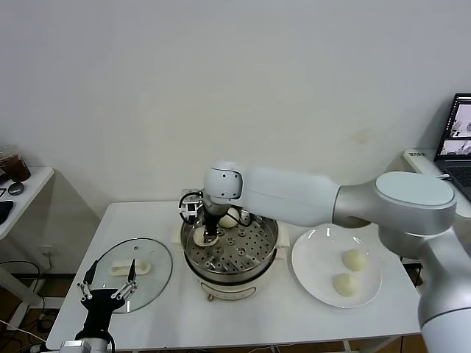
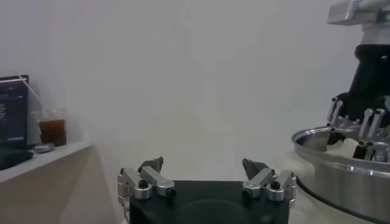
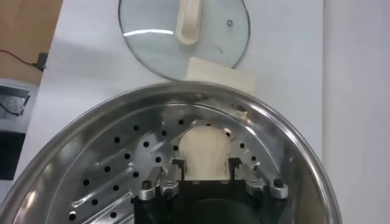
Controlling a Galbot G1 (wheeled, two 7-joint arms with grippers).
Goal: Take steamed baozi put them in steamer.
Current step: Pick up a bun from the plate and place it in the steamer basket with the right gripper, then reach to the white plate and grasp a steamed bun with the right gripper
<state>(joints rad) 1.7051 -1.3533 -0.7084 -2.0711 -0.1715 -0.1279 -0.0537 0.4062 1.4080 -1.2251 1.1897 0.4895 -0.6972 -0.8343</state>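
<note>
Right hand point(image 1: 205, 237) apparently letting go of baozi point(image 3: 203, 150) in steamer point(image 1: 265, 254); glass lid point(image 1: 158, 268) beside; left hand point(image 1: 110, 285) apart.

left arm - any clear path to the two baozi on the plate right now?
Probably not. The left gripper hangs open at the table's near left edge by the glass lid. The steamer and the right arm reaching into it lie between it and the two baozi on the plate.
</note>
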